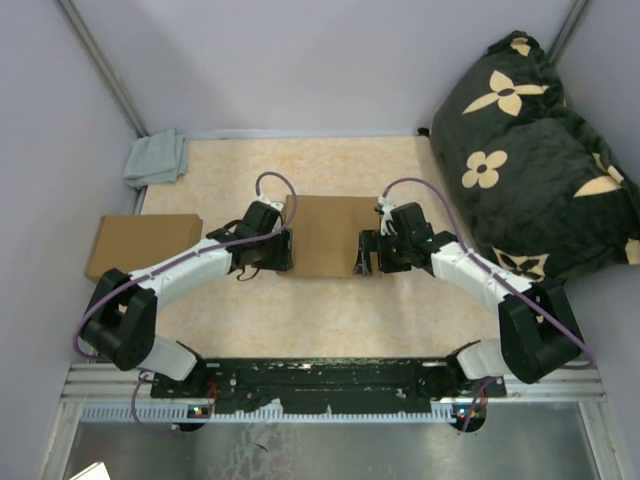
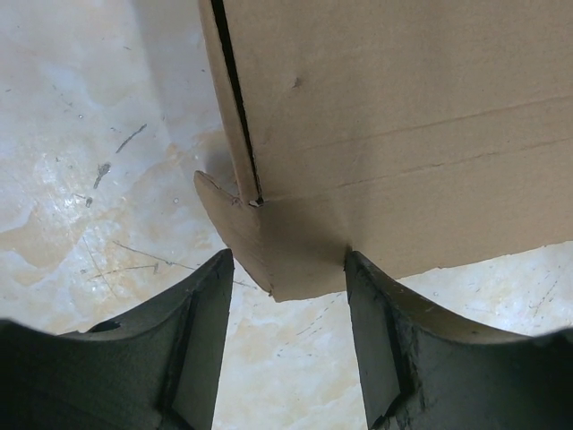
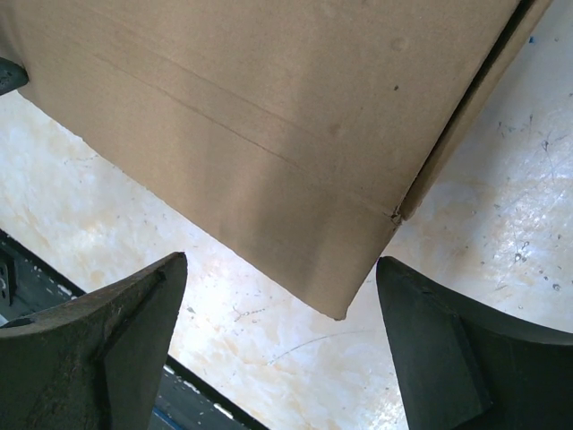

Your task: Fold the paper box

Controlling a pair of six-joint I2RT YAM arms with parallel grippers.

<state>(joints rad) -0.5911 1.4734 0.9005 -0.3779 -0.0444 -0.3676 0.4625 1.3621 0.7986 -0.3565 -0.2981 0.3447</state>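
The paper box [image 1: 325, 232] is plain brown cardboard and lies at the table's middle with its lid's front flap still sticking out. My left gripper [image 1: 283, 250] is at its near-left corner and my right gripper [image 1: 365, 255] is at its near-right corner. In the left wrist view the box [image 2: 403, 116] shows a side slit and a small tab. That corner pokes between the tips of my open left gripper [image 2: 288, 260]. In the right wrist view the box [image 3: 251, 98] ends in a corner between the wide-open jaws of my right gripper [image 3: 282, 264], touching neither finger.
A second flat brown cardboard box [image 1: 140, 245] lies at the table's left edge. A small grey cloth [image 1: 157, 158] sits at the far left corner. A black cushion with beige flowers [image 1: 540, 170] fills the right side. The beige table [image 1: 330, 310] has walls behind and beside it.
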